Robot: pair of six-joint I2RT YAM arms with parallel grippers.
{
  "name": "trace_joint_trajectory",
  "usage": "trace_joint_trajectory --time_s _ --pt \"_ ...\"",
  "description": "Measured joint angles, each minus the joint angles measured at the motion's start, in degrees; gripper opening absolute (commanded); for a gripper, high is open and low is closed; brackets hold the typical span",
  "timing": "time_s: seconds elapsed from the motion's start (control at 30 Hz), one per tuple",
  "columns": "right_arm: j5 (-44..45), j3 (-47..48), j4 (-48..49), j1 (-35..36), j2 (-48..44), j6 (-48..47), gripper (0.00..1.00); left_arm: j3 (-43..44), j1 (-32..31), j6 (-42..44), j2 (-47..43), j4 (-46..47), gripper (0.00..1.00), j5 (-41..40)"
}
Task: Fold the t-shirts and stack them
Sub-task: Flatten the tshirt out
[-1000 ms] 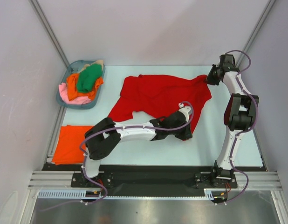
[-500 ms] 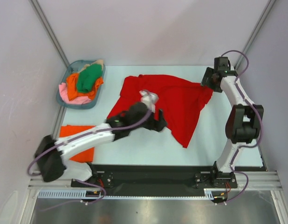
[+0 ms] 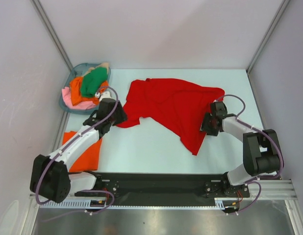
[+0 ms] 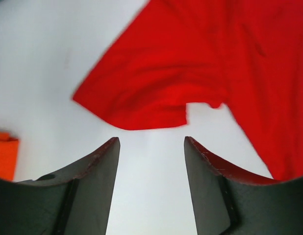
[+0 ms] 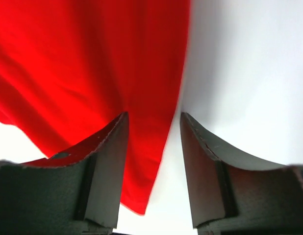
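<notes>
The blue-grey basket (image 3: 83, 111) stands at the far left corner of the table (image 3: 151, 147). It contains a loose heap of t-shirts:
- the green t-shirt (image 3: 92, 82) is bunched on top;
- the crumpled orange t-shirt (image 3: 75, 87) lies under and beside it;
- the pink t-shirt (image 3: 73, 100) lies along the near side;
- the beige t-shirt (image 3: 103, 66) shows at the far rim.

The folded orange t-shirt (image 3: 90, 154) lies flat on the table, nearer the arm bases than the basket. The left arm passes over part of it. Its corner also shows at the left edge of the left wrist view (image 4: 2, 154).

The left gripper (image 3: 119, 116) is just beside the basket, at the left sleeve of the red t-shirt (image 3: 176, 100). In the left wrist view the left gripper (image 4: 151, 142) has its jaws apart. Only bare table shows between the fingers (image 4: 100, 166), and the sleeve of the red t-shirt (image 4: 190, 63) lies just ahead of them. Nothing is gripped.

The red t-shirt is spread open across the middle of the table, creased, with one long pointed flap reaching toward the near edge.

The right gripper (image 3: 205, 123) is at the right edge of that flap. In the right wrist view the right gripper (image 5: 154, 117) has its jaws parted. The edge of the red t-shirt (image 5: 83, 58) runs through the gap beneath them and is not clamped.
</notes>
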Motion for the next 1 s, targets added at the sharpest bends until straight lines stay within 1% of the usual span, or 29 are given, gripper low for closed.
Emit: trace_joint_trajectory --time_s 0.13,0.2,0.3,0.43,0.5,0.57,0.6,0.63,0.67,0.73,0.83,0.93,1.0 --pt "-0.74 -2.71 2.16 -2.58 -3.91 1.46 0.51 -2.73 6.75 -3.91 5.22 2.38 0.62 0.57" --pt "-2.10 -2.89 3.89 -5.27 -5.44 1.86 0.52 -2.73 8.37 -5.31 8.83 3.08 0.59 1.33" --pt "-4.33 -2.89 6.80 -8.28 -4.37 1.97 0.51 -3.26 8.81 -6.95 11.34 4.28 0.56 3.61" --pt "-7.08 -3.65 9.09 -8.35 -1.92 2.25 0.50 -6.99 8.48 -8.63 8.44 8.39 0.55 6.54" --pt "-7.72 -4.66 9.68 -7.74 -1.25 2.40 0.40 -9.55 8.24 -9.27 5.38 9.11 0.55 7.50" --pt "-8.04 -5.66 10.29 -7.37 -1.14 2.91 0.39 -11.74 7.93 -9.42 2.10 9.68 0.55 8.50" --pt "-8.11 -5.92 10.80 -7.28 -1.14 3.17 0.33 -12.66 7.80 -9.40 0.39 9.79 0.55 8.98" --pt "-8.22 -6.29 11.67 -7.28 -1.14 3.50 0.20 -13.49 7.74 -9.40 -1.36 9.90 0.55 9.53" --pt "-8.24 -6.71 12.22 -7.28 -1.14 3.54 0.17 -14.14 7.69 -9.38 -3.06 9.99 0.55 9.99" --pt "-8.33 -7.82 13.46 -7.52 -1.25 4.46 0.00 -14.93 7.58 -9.29 -6.19 9.73 0.55 10.64" --pt "-7.65 -9.07 13.35 -8.11 -2.78 5.11 0.00 -15.02 7.56 -8.81 -10.95 8.98 0.55 11.37" --pt "-5.51 -10.03 9.18 -7.76 -7.13 5.07 0.00 -14.69 7.54 -8.24 -15.06 7.17 0.56 11.37" --pt "-3.72 -9.46 6.29 -5.75 -10.10 5.05 0.00 -13.88 7.54 -7.56 -16.94 5.68 0.56 11.37"
